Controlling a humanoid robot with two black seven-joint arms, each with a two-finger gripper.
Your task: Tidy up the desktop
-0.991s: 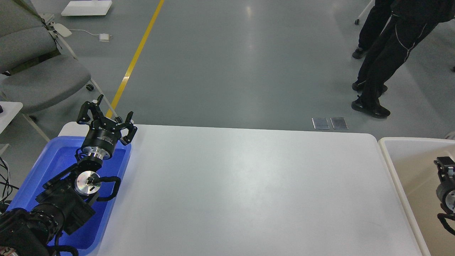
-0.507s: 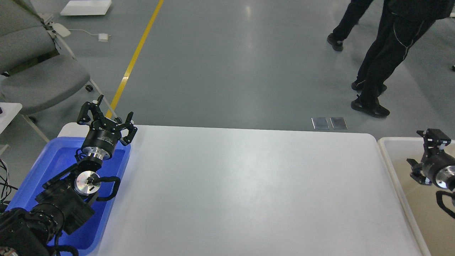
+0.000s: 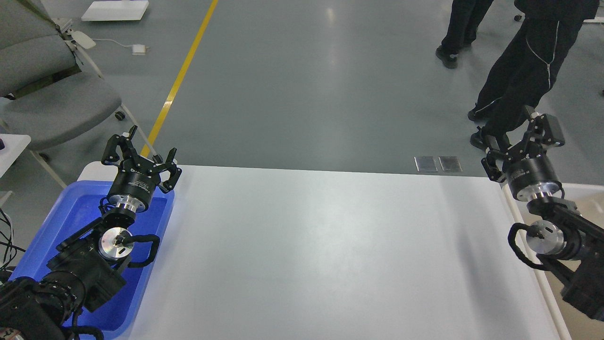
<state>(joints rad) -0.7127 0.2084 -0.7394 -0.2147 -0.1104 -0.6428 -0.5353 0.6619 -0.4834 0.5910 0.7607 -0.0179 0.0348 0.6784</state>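
Two open tools, left tool (image 3: 141,147), right tool (image 3: 521,137), white desktop (image 3: 311,255)

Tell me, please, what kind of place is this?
Probably a robot test hall or lab: a grey floor with a yellow line, a white desktop between a blue tray and a beige bin, and a grey chair.

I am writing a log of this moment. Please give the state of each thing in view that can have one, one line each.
left end effector: open, holding nothing, above the far end of the blue tray
right end effector: open, holding nothing, raised near the far right corner of the desktop
desktop: no loose item visible on it
beige bin: mostly hidden by the right arm, contents cannot be told
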